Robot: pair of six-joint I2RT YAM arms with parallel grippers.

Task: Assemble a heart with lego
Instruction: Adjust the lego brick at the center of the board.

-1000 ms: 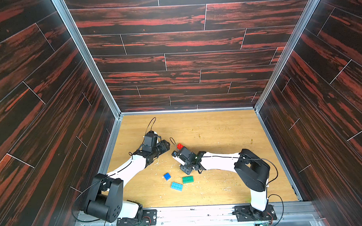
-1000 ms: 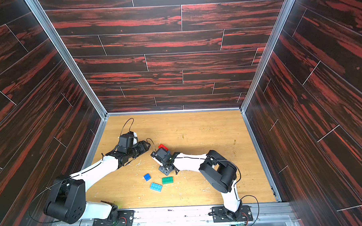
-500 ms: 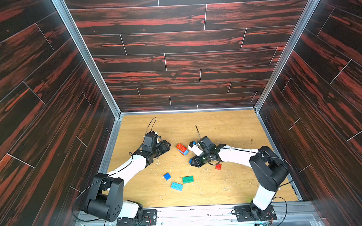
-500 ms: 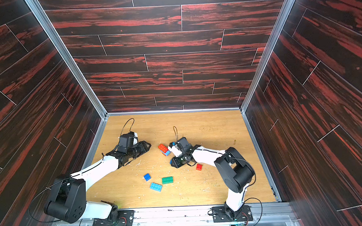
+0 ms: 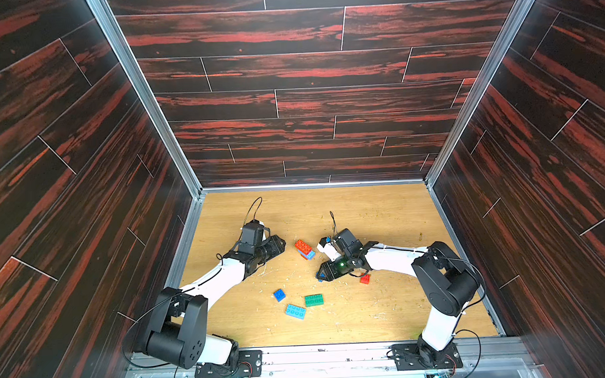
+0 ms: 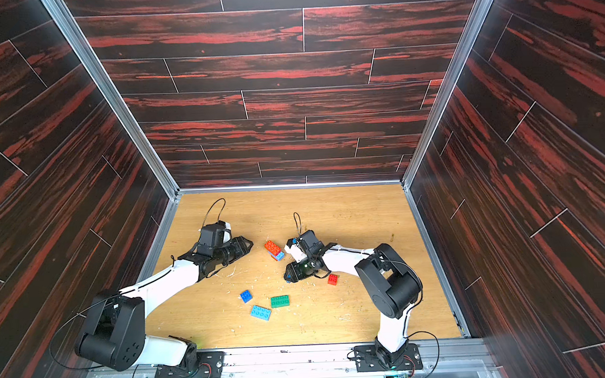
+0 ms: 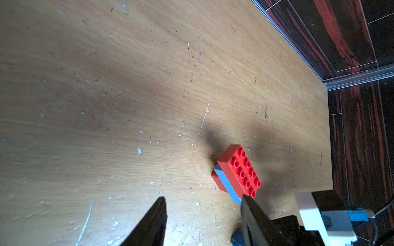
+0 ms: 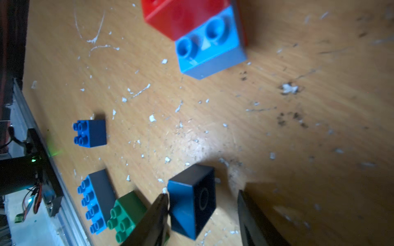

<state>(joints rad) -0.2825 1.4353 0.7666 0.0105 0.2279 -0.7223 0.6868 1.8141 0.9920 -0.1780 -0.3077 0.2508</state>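
The partly built heart (image 5: 305,248) is a red oblong lego brick stacked on a light-blue one, with red beneath, lying mid-table; it also shows in the left wrist view (image 7: 238,172) and the right wrist view (image 8: 200,32). My left gripper (image 5: 279,245) stands open to its left with nothing between its fingers (image 7: 157,215). My right gripper (image 5: 320,275) is open just right of the heart. A dark-blue square brick (image 8: 191,204) lies tilted between its jaws, touching one finger and apart from the other.
Loose bricks lie nearer the front: a dark-blue square (image 5: 279,295), a light-blue oblong (image 5: 295,311) and a green oblong (image 5: 314,300). A red square (image 5: 365,279) sits beside my right wrist. Dark panelled walls (image 5: 163,208) enclose the wooden table (image 5: 385,315).
My right gripper drew back to the right from the red and light-blue cluster, leaving it on the table, then opened around the dark-blue square. The left arm has not moved.
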